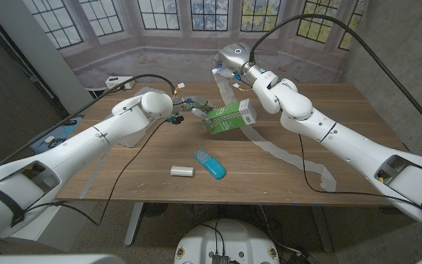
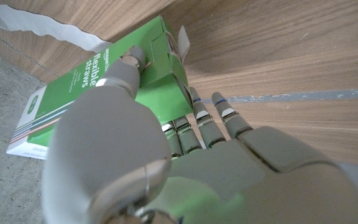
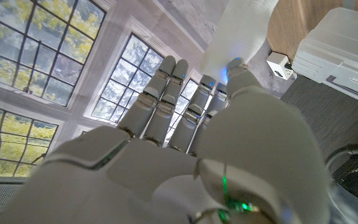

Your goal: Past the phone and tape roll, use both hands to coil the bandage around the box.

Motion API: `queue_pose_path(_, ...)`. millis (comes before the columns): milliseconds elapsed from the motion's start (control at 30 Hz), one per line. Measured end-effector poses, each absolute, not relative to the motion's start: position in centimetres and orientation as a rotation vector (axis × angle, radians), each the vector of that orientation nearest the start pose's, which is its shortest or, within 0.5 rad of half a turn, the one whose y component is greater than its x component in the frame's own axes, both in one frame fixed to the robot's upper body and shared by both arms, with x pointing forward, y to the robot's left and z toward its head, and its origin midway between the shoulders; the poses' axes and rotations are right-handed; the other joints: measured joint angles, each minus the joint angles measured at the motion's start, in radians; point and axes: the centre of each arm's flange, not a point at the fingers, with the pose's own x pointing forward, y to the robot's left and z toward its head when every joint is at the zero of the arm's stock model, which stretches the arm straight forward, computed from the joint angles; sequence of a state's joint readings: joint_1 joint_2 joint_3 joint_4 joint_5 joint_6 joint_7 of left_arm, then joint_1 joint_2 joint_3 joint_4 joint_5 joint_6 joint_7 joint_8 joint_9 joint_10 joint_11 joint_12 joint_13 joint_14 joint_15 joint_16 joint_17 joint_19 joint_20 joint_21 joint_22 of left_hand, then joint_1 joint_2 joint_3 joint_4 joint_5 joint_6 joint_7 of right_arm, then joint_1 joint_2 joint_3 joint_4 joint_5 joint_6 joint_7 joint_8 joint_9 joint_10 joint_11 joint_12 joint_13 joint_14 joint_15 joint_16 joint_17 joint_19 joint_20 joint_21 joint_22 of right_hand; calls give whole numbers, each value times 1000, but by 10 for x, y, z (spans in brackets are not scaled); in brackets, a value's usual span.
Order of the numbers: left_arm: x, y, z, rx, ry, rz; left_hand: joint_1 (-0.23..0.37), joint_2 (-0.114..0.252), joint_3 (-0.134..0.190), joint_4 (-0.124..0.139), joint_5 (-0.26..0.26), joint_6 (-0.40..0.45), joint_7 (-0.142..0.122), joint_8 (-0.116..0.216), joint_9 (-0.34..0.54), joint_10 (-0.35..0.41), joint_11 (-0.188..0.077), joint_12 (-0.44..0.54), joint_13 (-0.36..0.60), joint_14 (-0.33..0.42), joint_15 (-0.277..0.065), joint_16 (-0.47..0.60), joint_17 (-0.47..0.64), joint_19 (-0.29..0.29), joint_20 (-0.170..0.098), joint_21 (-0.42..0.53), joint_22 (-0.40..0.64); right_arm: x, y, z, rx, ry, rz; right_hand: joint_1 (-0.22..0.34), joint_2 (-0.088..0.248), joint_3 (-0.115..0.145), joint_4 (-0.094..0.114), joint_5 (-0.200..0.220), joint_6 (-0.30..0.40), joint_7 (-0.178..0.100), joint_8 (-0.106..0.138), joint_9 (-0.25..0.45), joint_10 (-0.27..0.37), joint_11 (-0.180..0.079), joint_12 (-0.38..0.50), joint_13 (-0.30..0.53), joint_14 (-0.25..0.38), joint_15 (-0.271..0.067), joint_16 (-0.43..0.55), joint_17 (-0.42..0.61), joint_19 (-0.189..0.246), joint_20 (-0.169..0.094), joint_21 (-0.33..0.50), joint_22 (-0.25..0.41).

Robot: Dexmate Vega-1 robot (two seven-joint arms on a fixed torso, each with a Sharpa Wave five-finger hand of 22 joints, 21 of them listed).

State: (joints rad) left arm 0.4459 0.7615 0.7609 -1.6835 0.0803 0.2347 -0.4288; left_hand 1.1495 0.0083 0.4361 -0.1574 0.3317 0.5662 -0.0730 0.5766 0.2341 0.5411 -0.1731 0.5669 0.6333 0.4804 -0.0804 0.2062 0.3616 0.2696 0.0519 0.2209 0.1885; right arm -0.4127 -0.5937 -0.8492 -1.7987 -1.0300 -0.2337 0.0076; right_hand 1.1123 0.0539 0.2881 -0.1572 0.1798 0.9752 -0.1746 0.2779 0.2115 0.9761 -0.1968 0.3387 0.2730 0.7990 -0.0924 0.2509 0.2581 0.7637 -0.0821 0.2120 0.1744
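Looking down from the head view, we take the green box point(image 1: 229, 117) as our landmark on the wooden table point(image 1: 357, 110). The white bandage point(image 1: 280, 152) is the largest loose thing: one stretch runs up from the box toward our raised right hand point(image 1: 229, 62), and a long tail trails from the box's right side across the tabletop toward the near right edge. Our right hand is above and behind the box; in the right wrist view its fingers point(image 3: 166, 106) lie close together with white strip running past them, so we judge it pinches the bandage, though the contact itself is hard to see. Our left hand point(image 1: 189, 108) is at the box's left end, and the left wrist view shows it gripping the box point(image 2: 104, 87), thumb on top and fingers against the side.

The risks, as we judge them:
- The box looks tilted in the left hand's grip; a hard pull on the strip could twist it loose or drag it.
- The slack tail could snag or slide off the table's edge, tugging the strip askew.
- If the right hand's pinch slips, the strip would drop to the table.
- The blue phone point(image 1: 209, 163) and small white tape roll point(image 1: 182, 171), in front of the box, lie clear of the tail, but a sweeping strip could nudge them.
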Motion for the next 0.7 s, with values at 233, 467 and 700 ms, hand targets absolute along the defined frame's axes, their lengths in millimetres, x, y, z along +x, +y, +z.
queue_pose_path(233, 623, 170, 75, 1225, -393, -500, 0, 0, 0, 0, 0, 0, 0, 0, 0, 0, 0, 1, 0, 0, 0, 0, 1, 0, 0, 0, 0, 537, -64, 156, -1752, -1108, -273, 0, 0, 0, 0, 0, 0, 0, 0, 0, 0, 0, 0, 0, 0, 0, 0, 0, 0, 0, 0, 0)
queue_pose_path(467, 625, 169, 77, 1229, -387, -503, 0, 0, 0, 0, 0, 0, 0, 4, 0, 0, 0, 3, 0, 0, 0, 0, 0, 0, 0, 0, 0, 526, -63, 151, -1754, -1105, -279, 0, 0, 0, 0, 0, 0, 0, 0, 0, 0, 0, 0, 0, 4, 3, 0, 0, 0, 0, 0, 0)
queue_pose_path(700, 629, 166, 78, 1231, -381, -505, 1, 1, 0, 0, -7, 0, 0, 4, 0, -5, 5, 3, 0, -2, 2, 0, 0, 0, 0, 0, 0, 517, -64, 146, -1757, -1085, -287, 0, 0, 0, 0, 0, 0, 0, -2, 0, 0, 0, 0, 0, 9, -2, 0, 0, 0, 0, 0, 0)
